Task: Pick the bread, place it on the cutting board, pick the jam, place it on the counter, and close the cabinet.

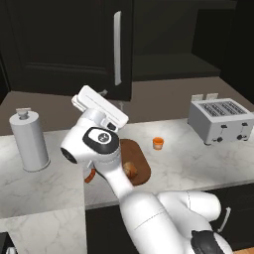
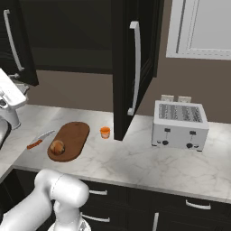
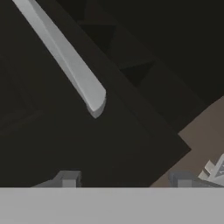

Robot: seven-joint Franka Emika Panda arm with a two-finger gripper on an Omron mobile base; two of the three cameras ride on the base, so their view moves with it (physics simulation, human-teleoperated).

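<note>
Small round golden-brown bread roll (image 2: 57, 147) already resting on the elongated dark reddish-brown wooden cutting board (image 2: 74, 135); tiny orange jam jar (image 2: 105, 132) standing on the white-grey veined marble counter (image 2: 135, 158), just beside the board and near the foot of the open door. Remaining, by the look of it: closing the large black panelled wall cabinet (image 1: 64, 44). Two-finger gripper (image 3: 124, 178) raised close to the door face in the hand view, fingertips (image 3: 68, 178) spread wide with nothing between them, the long silver bar handle (image 3: 70, 61) slanting above and its lower end just ahead. Door likely rigid and hinged, light to swing, smooth and a bit slippery on its panel. Best pushed flat on the outer face near the handle edge, far from the hinge, or hooked behind the bar. Silver four-slot toaster (image 2: 179, 124) well apart to the right.
</note>
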